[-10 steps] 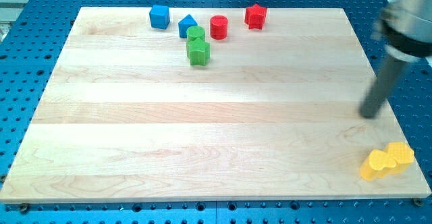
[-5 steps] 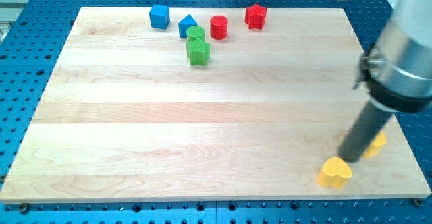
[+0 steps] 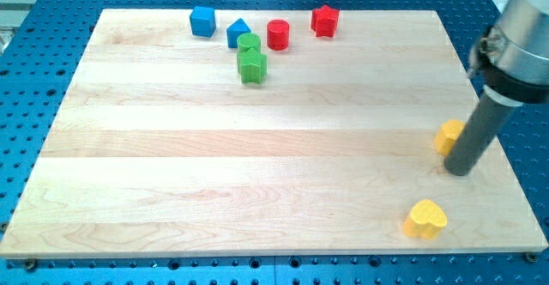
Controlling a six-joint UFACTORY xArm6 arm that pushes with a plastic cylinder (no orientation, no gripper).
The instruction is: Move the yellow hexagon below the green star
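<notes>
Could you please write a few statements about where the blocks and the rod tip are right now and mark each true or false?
1. My tip is beside the yellow hexagon. True.
2. The yellow heart touches the hexagon. False: they lie apart.
3. The green star is near the view's top. True.
4. The hexagon lies directly below the green star. False: it is far off at the view's right.

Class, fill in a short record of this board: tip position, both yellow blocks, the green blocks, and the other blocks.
Tip: my tip at the view's right, beside the yellow hexagon
Yellow heart: near the bottom edge
Green star: upper left, green cylinder just above it
Others along the top: blue cube, blue block, red cylinder, red star
</notes>
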